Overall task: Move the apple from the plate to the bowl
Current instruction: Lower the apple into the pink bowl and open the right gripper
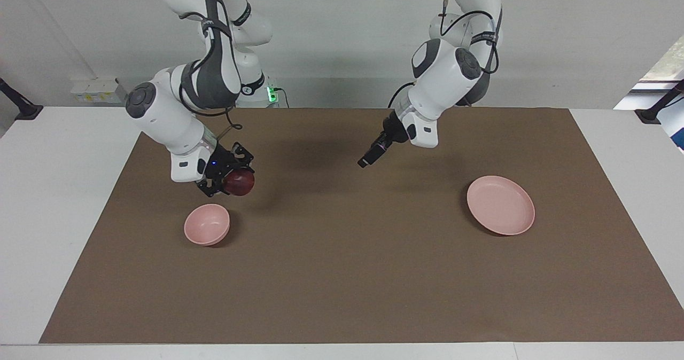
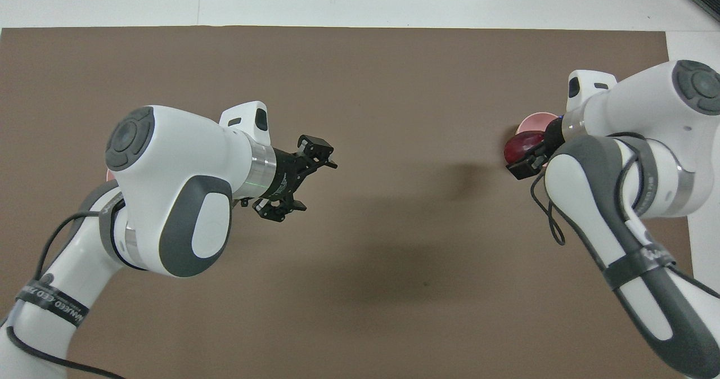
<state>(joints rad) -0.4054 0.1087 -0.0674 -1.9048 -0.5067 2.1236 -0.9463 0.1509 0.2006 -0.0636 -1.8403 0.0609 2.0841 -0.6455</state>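
Observation:
The dark-red apple (image 1: 241,182) is held in my right gripper (image 1: 231,181), which is shut on it in the air over the edge of the small deep pink bowl (image 1: 207,224) at the right arm's end of the mat. In the overhead view the apple (image 2: 522,145) and right gripper (image 2: 526,155) cover most of the bowl (image 2: 534,122). The flat pink plate (image 1: 500,205) lies bare at the left arm's end. My left gripper (image 1: 366,161) hangs open and empty over the middle of the mat; it also shows in the overhead view (image 2: 316,185).
A brown mat (image 1: 342,274) covers the white table. The left arm hides nearly all of the plate in the overhead view. Nothing else stands on the mat.

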